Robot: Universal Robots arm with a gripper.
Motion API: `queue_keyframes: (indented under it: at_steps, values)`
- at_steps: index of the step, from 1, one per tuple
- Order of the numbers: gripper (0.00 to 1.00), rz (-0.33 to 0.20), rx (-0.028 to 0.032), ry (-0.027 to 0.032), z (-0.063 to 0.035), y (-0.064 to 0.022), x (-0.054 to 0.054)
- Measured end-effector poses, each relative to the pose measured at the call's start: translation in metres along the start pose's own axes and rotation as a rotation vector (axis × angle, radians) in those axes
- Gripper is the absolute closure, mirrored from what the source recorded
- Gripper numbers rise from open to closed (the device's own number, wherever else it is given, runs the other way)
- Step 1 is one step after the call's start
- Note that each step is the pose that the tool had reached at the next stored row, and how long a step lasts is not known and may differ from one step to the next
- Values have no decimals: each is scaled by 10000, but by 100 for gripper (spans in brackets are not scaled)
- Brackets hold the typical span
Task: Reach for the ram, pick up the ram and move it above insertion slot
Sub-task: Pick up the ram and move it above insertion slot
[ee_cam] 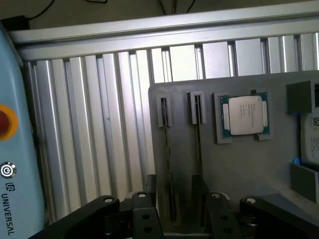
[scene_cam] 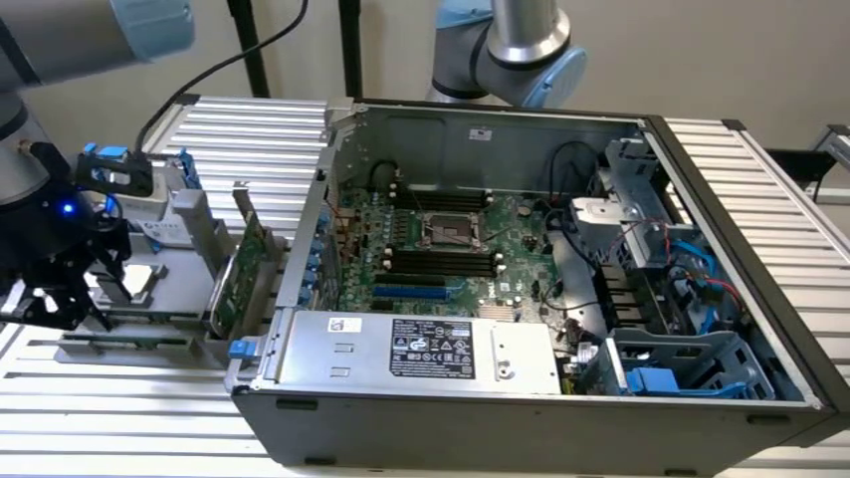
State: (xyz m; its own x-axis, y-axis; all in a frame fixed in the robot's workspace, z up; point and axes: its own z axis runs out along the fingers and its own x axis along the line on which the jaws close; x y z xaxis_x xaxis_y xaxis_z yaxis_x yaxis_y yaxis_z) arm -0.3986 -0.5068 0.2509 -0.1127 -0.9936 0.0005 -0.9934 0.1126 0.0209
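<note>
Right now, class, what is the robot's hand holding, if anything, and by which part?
Nothing is held. The black hand is open near two thin, edge-on ram sticks standing in the grey plastic holder, gripping neither.

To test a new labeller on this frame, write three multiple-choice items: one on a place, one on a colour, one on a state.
1. Where is the gripper in the exterior view?
A. over the grey holder, on the exterior view's left of the case
B. inside the case
C. behind the case

2. What colour is the board edge of the CPU?
A. red
B. green
C. yellow

3. What state is the gripper in?
A. shut on the ram
B. shut on the CPU
C. open, holding nothing

Key:
1 A: it hangs over the holder, outside the case.
2 B: a green rim frames the silver lid.
3 C: its fingers stand apart, and the ram sits in its holder slot.
</note>
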Motion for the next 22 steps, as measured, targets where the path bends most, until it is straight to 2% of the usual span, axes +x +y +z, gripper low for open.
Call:
queue_keyframes:
  at_steps: [22]
  values:
    - [58, -64, 1, 0, 400, -12, 33]
